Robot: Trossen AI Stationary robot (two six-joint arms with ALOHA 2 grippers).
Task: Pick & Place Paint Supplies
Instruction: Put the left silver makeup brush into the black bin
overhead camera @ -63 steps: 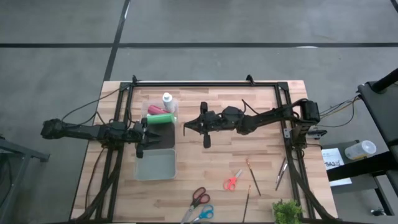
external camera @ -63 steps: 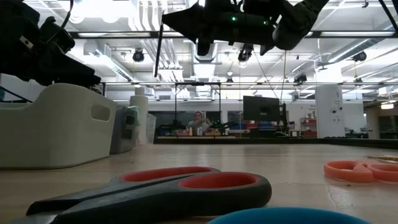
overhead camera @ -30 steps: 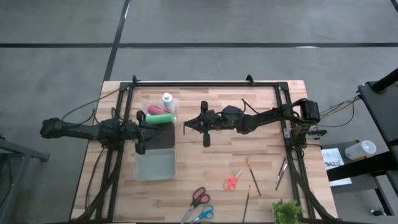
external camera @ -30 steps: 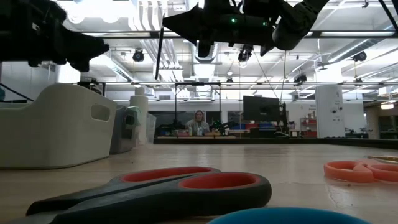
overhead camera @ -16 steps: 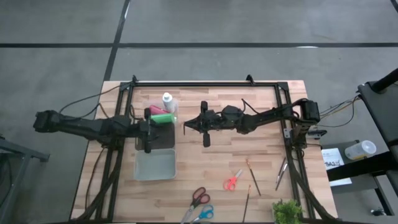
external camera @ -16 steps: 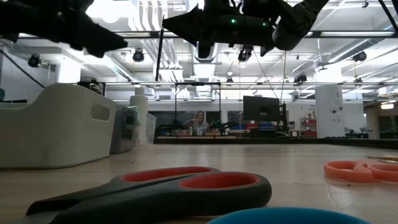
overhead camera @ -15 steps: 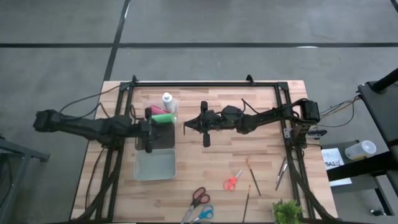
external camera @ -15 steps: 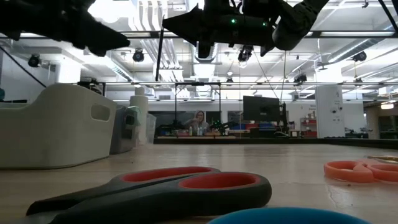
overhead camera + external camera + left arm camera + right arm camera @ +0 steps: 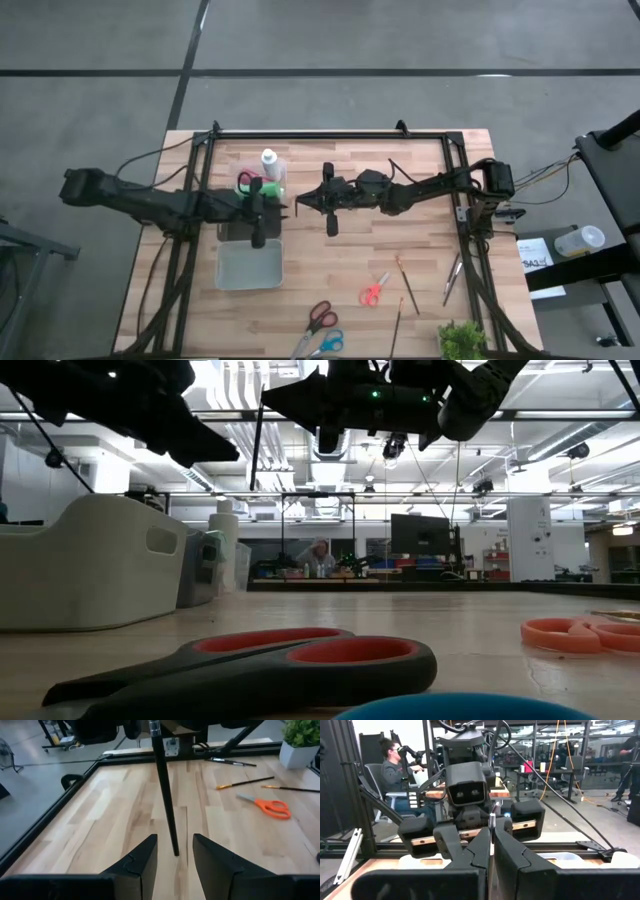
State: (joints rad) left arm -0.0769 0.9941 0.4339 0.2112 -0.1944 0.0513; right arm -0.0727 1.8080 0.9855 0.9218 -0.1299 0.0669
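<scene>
My right hand (image 9: 329, 212) hangs over mid-desk, fingers pinched on a thin dark paintbrush (image 9: 165, 795) hanging upright, tip well above the wooden desk (image 9: 420, 250). It looks light, stiff and slippery, so I'd grip mid-handle. My left hand (image 9: 272, 208), spread, faces it beside the white plastic bin (image 9: 250, 270).

Both arms: matte black, jointed segments w/ thin black cables looping off them. Left gripper (image 9: 172, 860) – two broad, flat black fingers (image 9: 137, 862), angular tips. Right gripper (image 9: 491, 851) – same black wedge-shaped fingers. Left arm's wrist block, seen head-on – boxy grey-black housing w/ two dark lens openings.
</scene>
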